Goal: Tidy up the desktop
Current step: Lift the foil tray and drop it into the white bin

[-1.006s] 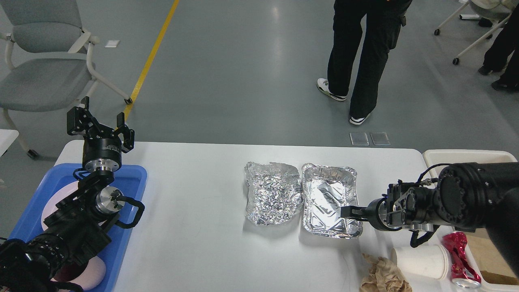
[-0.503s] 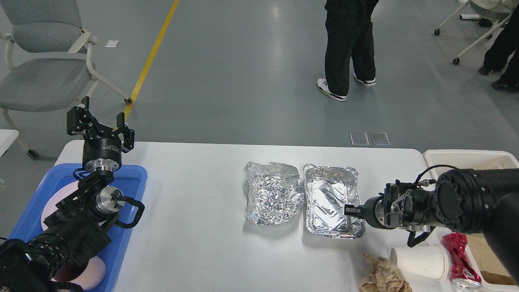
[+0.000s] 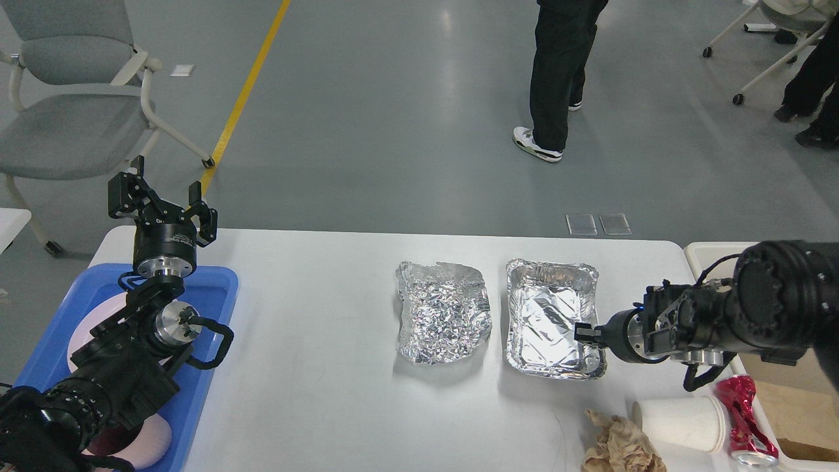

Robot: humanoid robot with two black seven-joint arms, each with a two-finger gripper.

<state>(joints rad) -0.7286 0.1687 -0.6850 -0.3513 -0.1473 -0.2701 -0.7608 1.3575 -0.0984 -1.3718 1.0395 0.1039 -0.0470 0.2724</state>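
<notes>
On the white desktop (image 3: 314, 367), a crumpled foil sheet (image 3: 442, 321) lies near the middle, with a foil tray (image 3: 547, 314) just to its right. My right gripper (image 3: 583, 332) comes in from the right and is shut on the tray's right rim. At the far left, my left gripper (image 3: 160, 200) stands upright above the far end of the blue tray (image 3: 216, 282), open and holding nothing.
A white paper cup (image 3: 682, 423) lies on its side at the front right, beside crumpled brown paper (image 3: 616, 446) and a crushed red can (image 3: 744, 413). A cream bin (image 3: 704, 252) stands off the right edge. Pink plates sit in the blue tray. People stand beyond the table.
My right gripper has drawn back to the right, and the foil tray has slid with it, opening a gap from the crumpled foil. The left arm has not moved.
</notes>
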